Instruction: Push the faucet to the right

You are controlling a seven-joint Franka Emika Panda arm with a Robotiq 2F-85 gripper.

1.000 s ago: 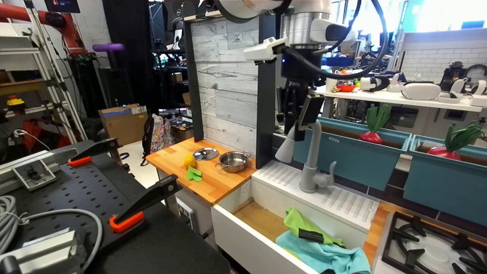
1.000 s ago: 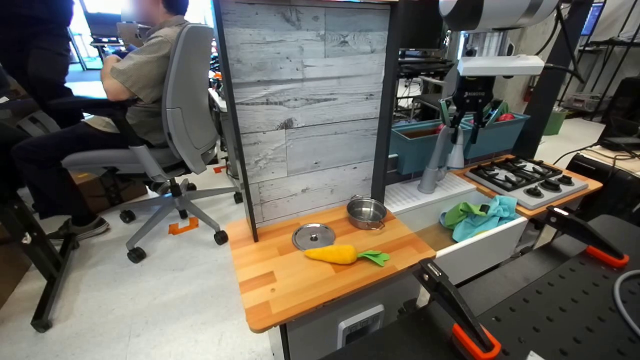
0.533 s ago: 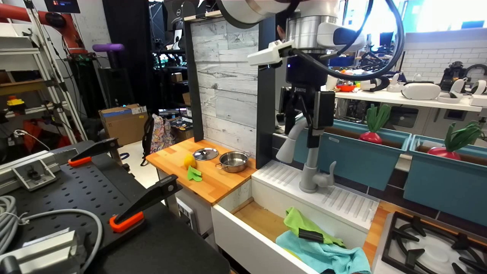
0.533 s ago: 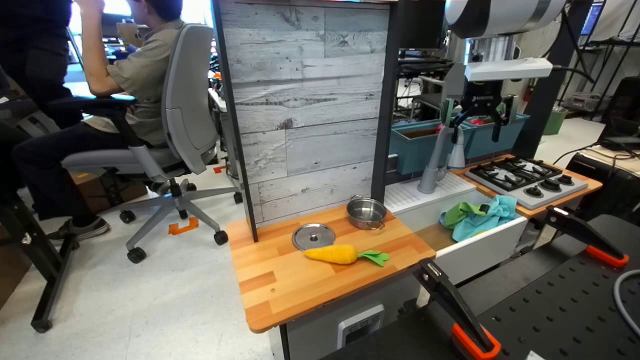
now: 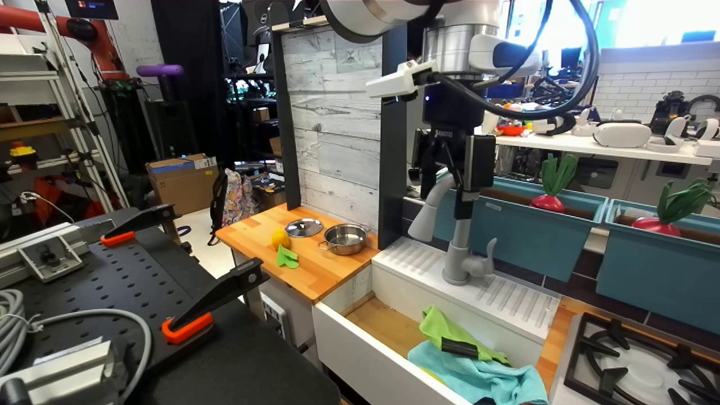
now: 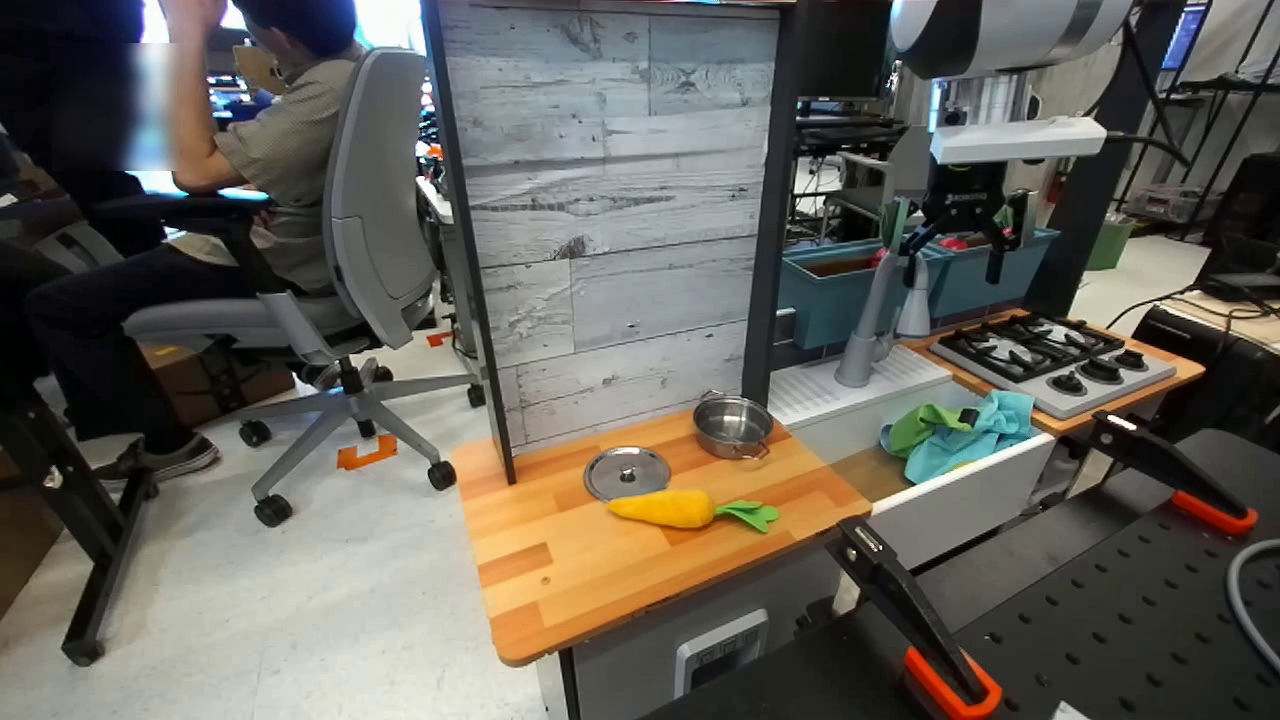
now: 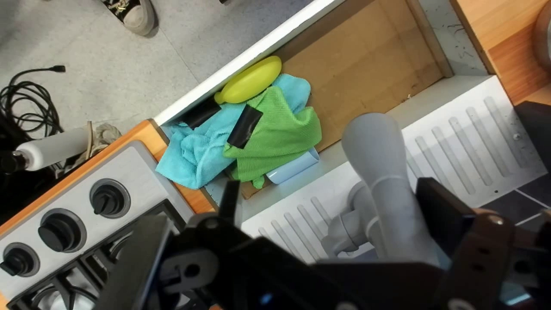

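ROBOTIQ lettering [image 6: 966, 197] tops black jaws, spread wide; now the matte-grey, hook-spouted faucet [image 5: 459, 250] stands upright, mouth angling down toward the boxy white sink [image 5: 368, 357].

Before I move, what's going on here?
The Panda arm has its fingers spread at the grey faucet; in the wrist view the spout shows between them, nearer one. Nothing is gripped, and whether they touch it I can't tell. A green cloth and turquoise towel lie in the sink.

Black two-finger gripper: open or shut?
Open: the gripper has its fingers wide apart in the wrist view, the grey arched faucet showing between them; contact unclear.
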